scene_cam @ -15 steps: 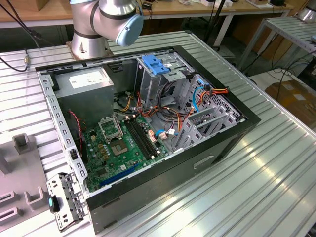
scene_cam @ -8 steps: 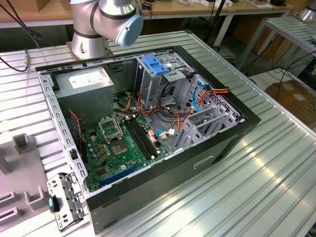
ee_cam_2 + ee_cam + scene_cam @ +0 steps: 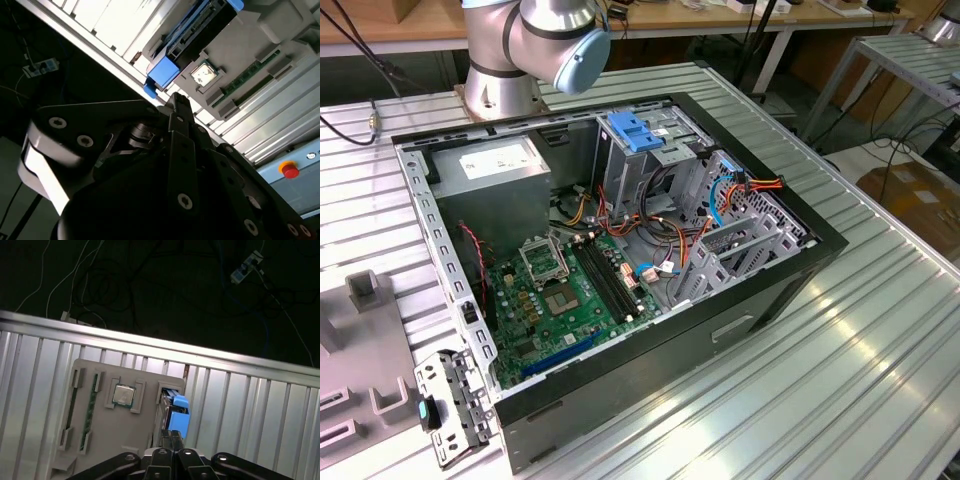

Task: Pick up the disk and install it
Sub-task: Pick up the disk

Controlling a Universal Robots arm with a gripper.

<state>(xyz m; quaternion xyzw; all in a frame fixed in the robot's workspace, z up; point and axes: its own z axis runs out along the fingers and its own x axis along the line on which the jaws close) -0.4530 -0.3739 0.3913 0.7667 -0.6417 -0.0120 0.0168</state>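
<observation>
Bright, even room light in the exterior view, soft sheen on the ribbed table, computer case shaded inside, in both wrist views the gripper near-black in shadow, table slats beyond its fingers glaring white, floor past them dark

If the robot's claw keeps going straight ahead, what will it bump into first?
Probably the disk. In the first wrist view the shut gripper aims right at its blue end, which stands in the gray tray. How much gap is left is hard to judge.
</observation>
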